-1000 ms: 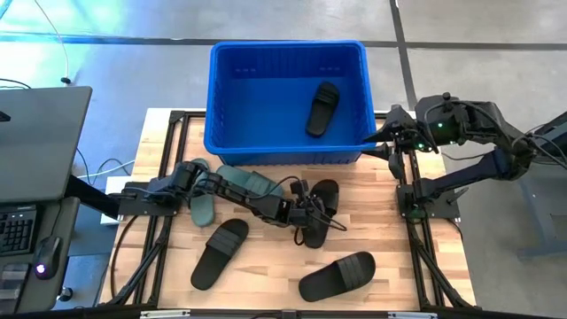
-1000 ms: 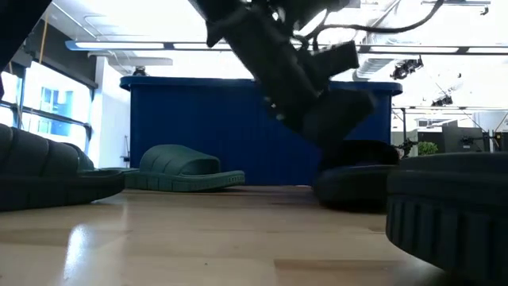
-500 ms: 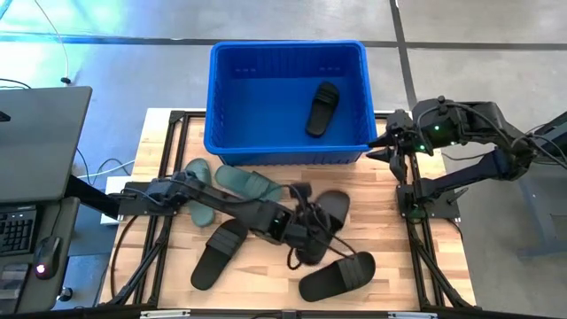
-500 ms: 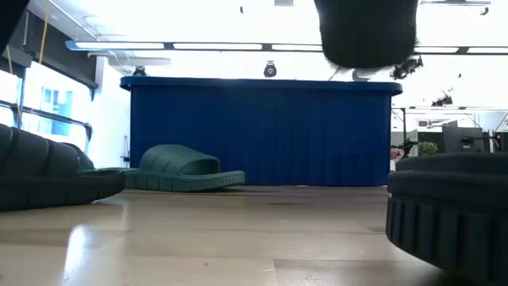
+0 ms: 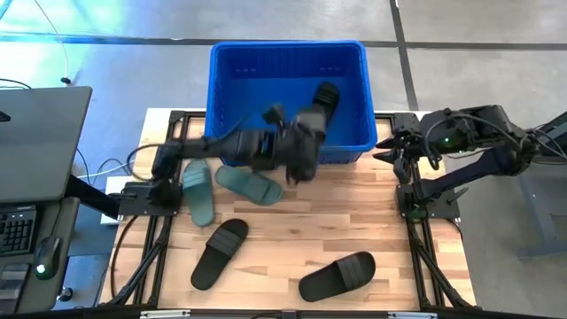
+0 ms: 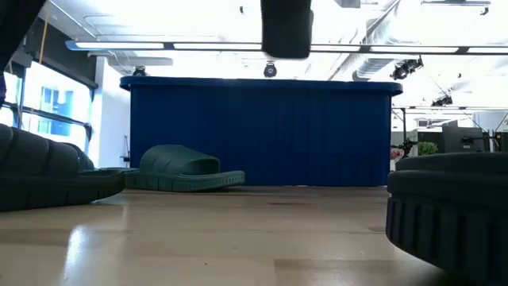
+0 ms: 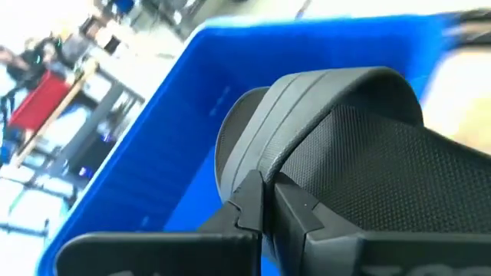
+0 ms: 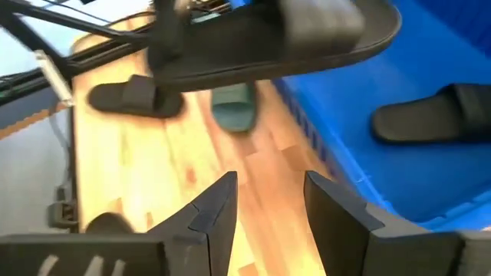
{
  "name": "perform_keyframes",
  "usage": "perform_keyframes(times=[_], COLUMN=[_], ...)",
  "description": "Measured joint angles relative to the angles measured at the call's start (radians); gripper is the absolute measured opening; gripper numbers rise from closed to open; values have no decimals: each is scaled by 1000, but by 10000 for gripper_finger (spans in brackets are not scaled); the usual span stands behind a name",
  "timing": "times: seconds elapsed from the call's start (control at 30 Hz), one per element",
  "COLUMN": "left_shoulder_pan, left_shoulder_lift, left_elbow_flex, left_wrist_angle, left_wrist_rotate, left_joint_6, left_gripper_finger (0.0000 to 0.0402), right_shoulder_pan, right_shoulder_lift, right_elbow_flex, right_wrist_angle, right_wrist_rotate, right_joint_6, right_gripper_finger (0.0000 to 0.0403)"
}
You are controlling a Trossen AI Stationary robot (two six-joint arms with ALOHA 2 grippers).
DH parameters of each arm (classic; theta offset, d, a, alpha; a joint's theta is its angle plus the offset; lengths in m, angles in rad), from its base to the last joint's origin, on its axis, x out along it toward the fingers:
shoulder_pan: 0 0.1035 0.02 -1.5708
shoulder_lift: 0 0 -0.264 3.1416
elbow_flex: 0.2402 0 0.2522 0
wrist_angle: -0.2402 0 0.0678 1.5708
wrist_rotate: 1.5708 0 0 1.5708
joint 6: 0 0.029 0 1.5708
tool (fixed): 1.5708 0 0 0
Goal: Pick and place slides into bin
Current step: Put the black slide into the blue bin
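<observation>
The left arm stretches from its base at the tabletop's left edge toward the bin [image 5: 288,62], its left gripper [image 5: 299,152] raised over the bin's near wall, fingers [image 7: 253,205] clamped on a black slide [image 7: 345,161]. The right arm waits folded beside the bin's right corner, its right gripper [image 5: 387,147] with fingers [image 8: 219,211] apart, holding nothing.

The blue bin [image 5: 288,53] is mostly bare inside, with one black slide [image 5: 325,96] lying toward its right wall. The left end effector [image 5: 297,158], clamped on a black slide [image 5: 304,146], blocks the bin's front rim (near the middle). On the desk [image 5: 372,217], open wood runs between the green slides [image 5: 248,184] and the two black slides [image 5: 221,252] in front.
</observation>
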State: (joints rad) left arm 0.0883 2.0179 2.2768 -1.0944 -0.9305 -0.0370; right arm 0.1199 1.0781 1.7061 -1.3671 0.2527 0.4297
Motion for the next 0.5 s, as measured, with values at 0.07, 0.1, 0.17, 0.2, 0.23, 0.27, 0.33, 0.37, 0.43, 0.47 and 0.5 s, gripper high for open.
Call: perform_keyframes(times=[0.07,0.1,0.17,0.2,0.23,0.27,0.33,0.37,0.43,0.47,0.5], left_shoulder_pan=[85,130,214,253,289,324,391,416,479,501,522], left_shoulder_lift=[7,13,25,38,47,52,66,75,96,112,127], left_elbow_flex=[0,2,-1,-1,-1,-2,0,2,0,0,0], left_wrist_angle=[1,6,5,17,44,58,97,136,165,201,235], left_wrist_rotate=[50,72,135,156,173,204,249,261,318,345,382], left_joint_6=[11,12,37,64,94,123,187,216,257,277,295], left_gripper_finger=[0,0,0,0,0,0,0,0,0,0,0], right_shoulder_pan=[20,29,39,44,46,47,47,47,47,47,47], right_shoulder_lift=[6,12,19,26,30,34,47,52,72,81,94], right_elbow_flex=[0,0,0,0,0,0,0,0,0,0,0], right_wrist_angle=[1,1,1,2,2,2,3,4,9,11,12], right_wrist_rotate=[47,70,117,140,160,177,200,211,238,256,280], right_joint_6=[-1,-1,-3,-4,-6,-9,-6,-3,-1,0,3], right_gripper_finger=[142,142,140,140,140,140,140,140,140,140,140])
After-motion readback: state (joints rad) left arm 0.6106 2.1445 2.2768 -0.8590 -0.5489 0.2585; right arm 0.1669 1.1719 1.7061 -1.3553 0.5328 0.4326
